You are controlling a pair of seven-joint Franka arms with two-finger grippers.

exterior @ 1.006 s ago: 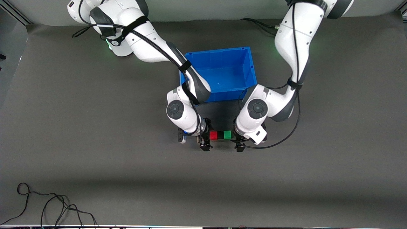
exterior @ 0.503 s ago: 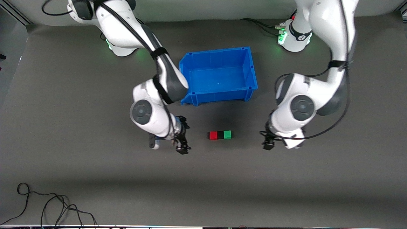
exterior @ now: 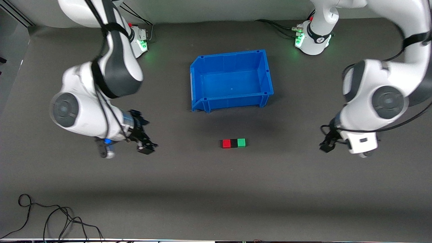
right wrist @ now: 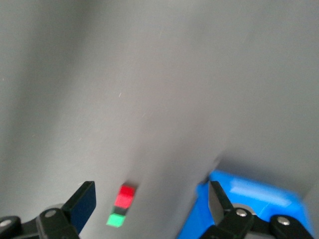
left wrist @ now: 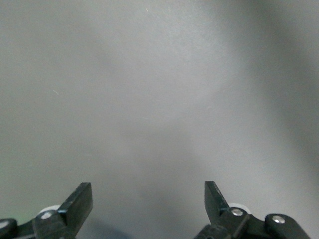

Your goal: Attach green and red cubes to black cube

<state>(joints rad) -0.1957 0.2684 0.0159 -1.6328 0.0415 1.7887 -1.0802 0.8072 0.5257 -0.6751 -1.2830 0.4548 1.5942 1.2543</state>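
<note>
Dark grey matting is covering the whole surface [exterior: 216,189], and a loose black cable [exterior: 50,219] is curling at its 7 o'clock corner in the front view. Near the middle, three cubes are sitting in a tight row, touching: the red cube [exterior: 226,143] at the end toward the right arm, the black cube [exterior: 234,143] between, and the green cube [exterior: 241,142] at the end toward the left arm. At 12 o'clock from the row, farther from the front camera, a blue bin [exterior: 199,84] is standing apart from it.

Neither claw is holding anything. At 9 o'clock from the row, well apart from it, the right claw [exterior: 145,147] is hanging over bare matting; its wrist view is showing the fingers [right wrist: 82,204] spread wide, with the red cube [right wrist: 126,194], the green cube [right wrist: 115,220] and a corner of the bin [right wrist: 249,194] between them. At 3 o'clock from the row, also well apart, the left claw [exterior: 327,145] is hanging over bare matting, its fingers [left wrist: 79,204] likewise gaping wide in its wrist view.
</note>
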